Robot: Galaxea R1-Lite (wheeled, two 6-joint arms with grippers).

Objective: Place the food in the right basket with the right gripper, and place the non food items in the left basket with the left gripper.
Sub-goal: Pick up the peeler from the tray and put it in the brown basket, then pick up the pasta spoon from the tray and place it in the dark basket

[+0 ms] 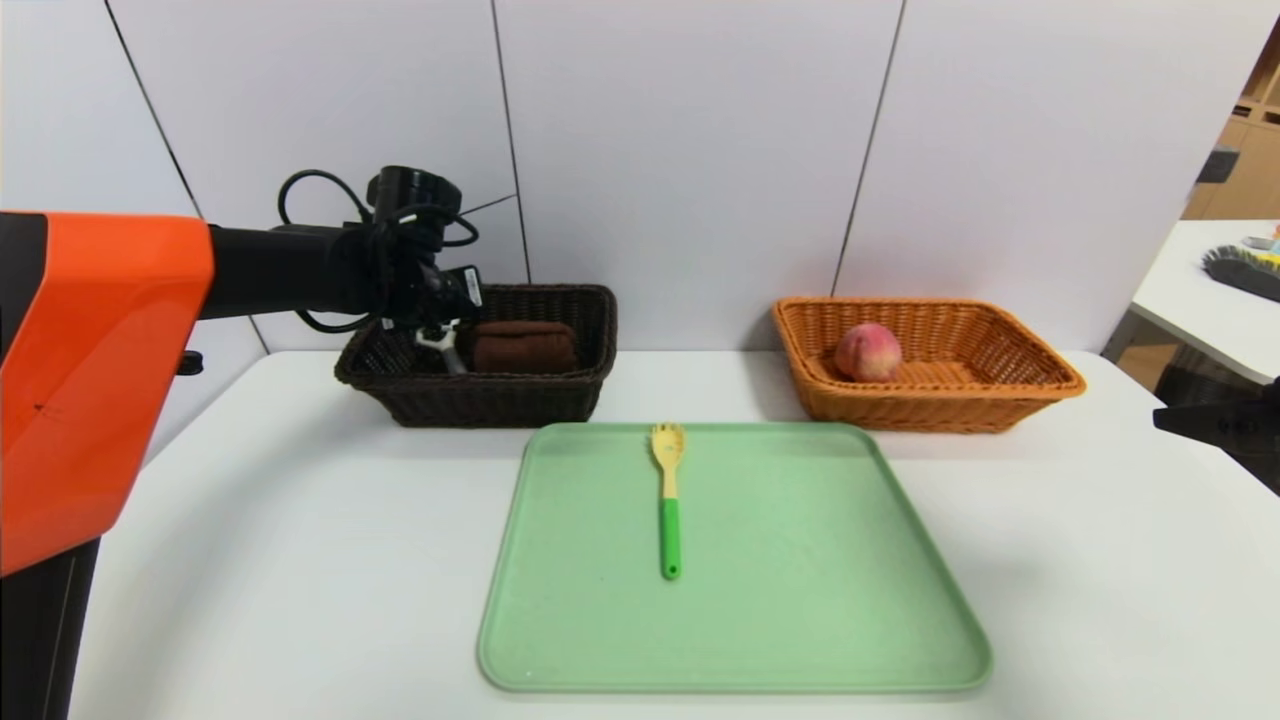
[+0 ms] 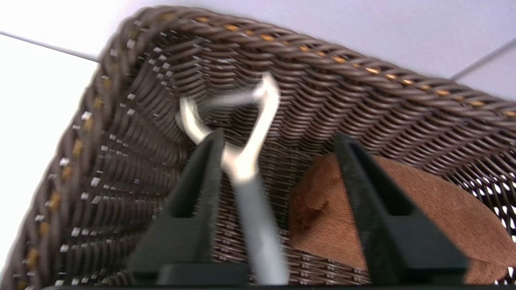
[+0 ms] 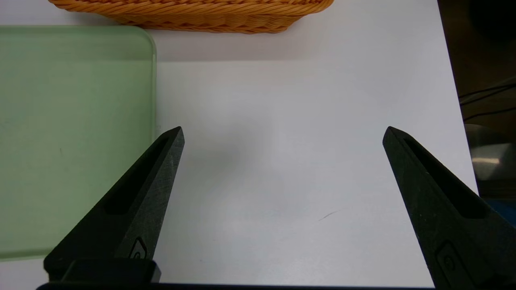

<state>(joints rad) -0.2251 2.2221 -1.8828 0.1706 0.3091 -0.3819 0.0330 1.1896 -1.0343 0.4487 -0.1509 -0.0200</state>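
Note:
My left gripper (image 1: 435, 335) (image 2: 279, 135) hangs open over the left basket (image 1: 480, 400) (image 2: 322, 92), at its left end. The white-headed, grey-handled peeler (image 1: 440, 347) (image 2: 246, 161) shows blurred between the spread jaws, against one finger and clear of the other. A rolled brown towel (image 1: 524, 346) (image 2: 403, 209) lies in that basket beside it. The peach (image 1: 868, 352) sits in the right basket (image 1: 960, 405) (image 3: 193, 12). The yellow and green fork (image 1: 669, 500) lies on the green tray (image 1: 800, 600) (image 3: 60, 121). My right gripper (image 3: 284, 129) is open and empty above the table, right of the tray.
Both baskets stand at the back of the white table (image 1: 250, 560) against a grey wall. The tray fills the middle front. The right arm (image 1: 1220, 425) shows at the table's right edge. Another table with a brush (image 1: 1240, 270) stands farther right.

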